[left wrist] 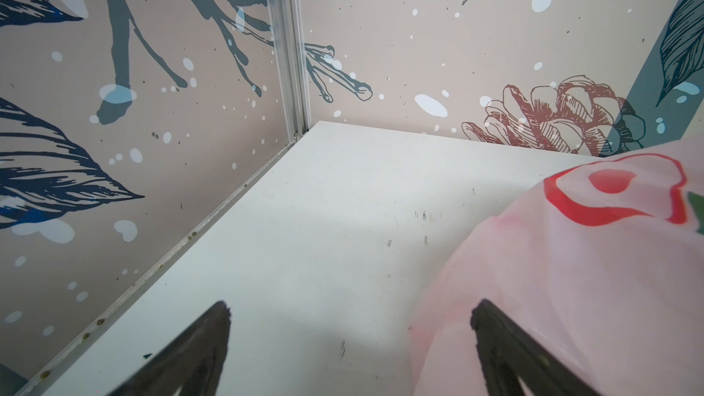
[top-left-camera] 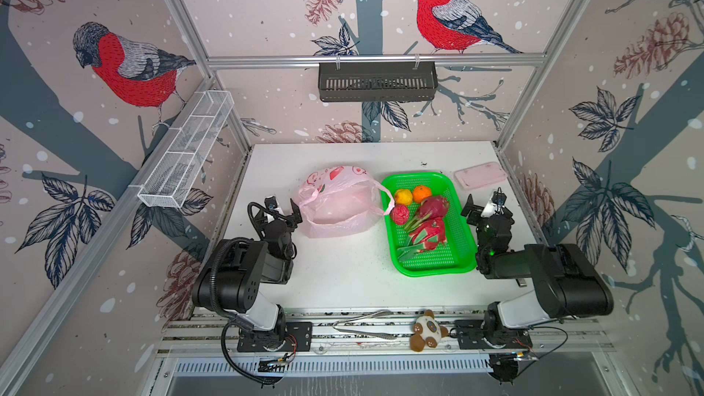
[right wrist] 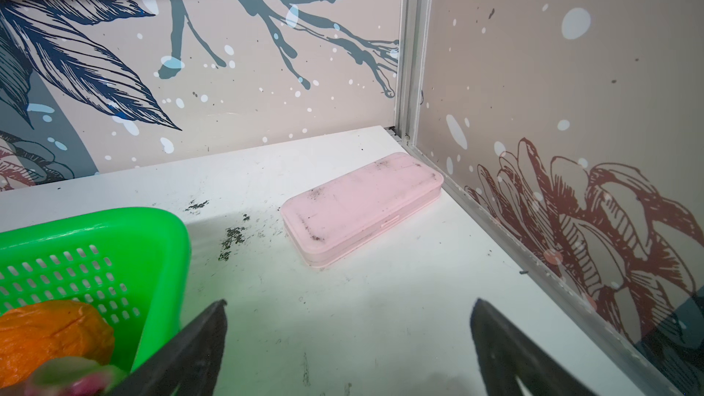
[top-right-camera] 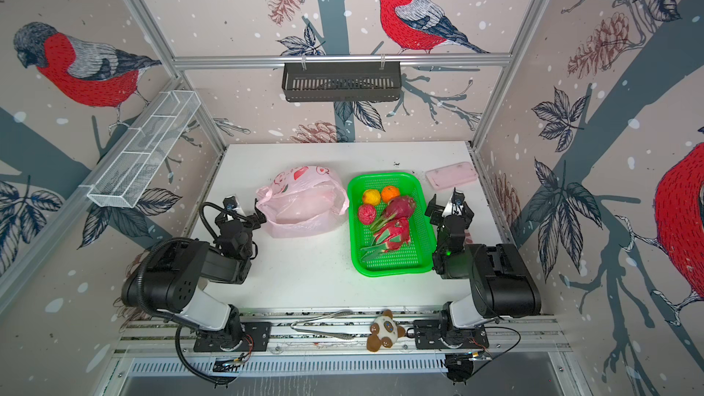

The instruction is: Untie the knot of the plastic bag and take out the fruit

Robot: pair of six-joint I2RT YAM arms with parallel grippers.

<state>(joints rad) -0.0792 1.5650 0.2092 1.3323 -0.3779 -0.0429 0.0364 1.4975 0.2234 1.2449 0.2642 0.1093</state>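
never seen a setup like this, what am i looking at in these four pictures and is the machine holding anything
Two black robot arms stand at the front of a white table, each ending in a two-fingered gripper. Two pictures look down on the whole scene from above and are nearly the same. The other two come from cameras on the arms' wrists; the dark wedges in them are gripper fingers. On the table lie a pink plastic bag, a green basket and a flat pink case. The fruit sits in the basket: two citrus, a bumpy red ball, two dragon fruits. The left gripper is beside the bag, the right gripper beside the basket. Both are open and hold nothing.
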